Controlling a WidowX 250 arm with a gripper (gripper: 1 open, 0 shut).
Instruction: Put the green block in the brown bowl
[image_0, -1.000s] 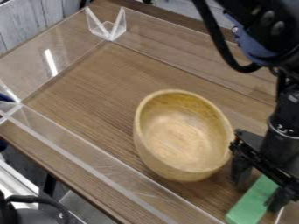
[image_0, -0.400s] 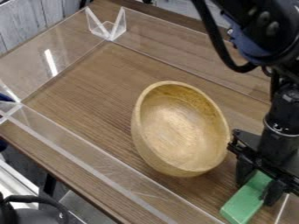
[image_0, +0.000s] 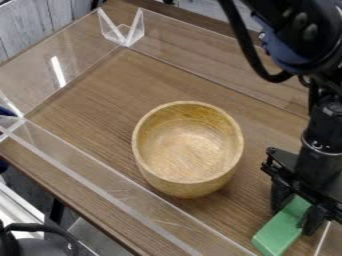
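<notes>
The brown bowl (image_0: 189, 147) is a round, light wooden bowl standing flat on the wood-grain table, near the middle. The green block (image_0: 281, 236) lies on the table at the lower right, close to the front edge and to the right of the bowl. My gripper (image_0: 302, 212) points straight down over the block's far end, and its black fingers (image_0: 274, 189) are closed against the block's sides. The near end of the block sticks out toward the camera. A small gap of table separates the bowl's rim from the gripper.
A clear acrylic wall (image_0: 80, 165) runs along the table's front and left edges. A clear bracket (image_0: 120, 28) stands at the back left. The black arm and its cable (image_0: 267, 55) rise along the right side above the gripper.
The fingers closed in on the green block. The bowl, earlier tipped up toward the gripper, has settled flat and shifted left. The hand stayed in place.
</notes>
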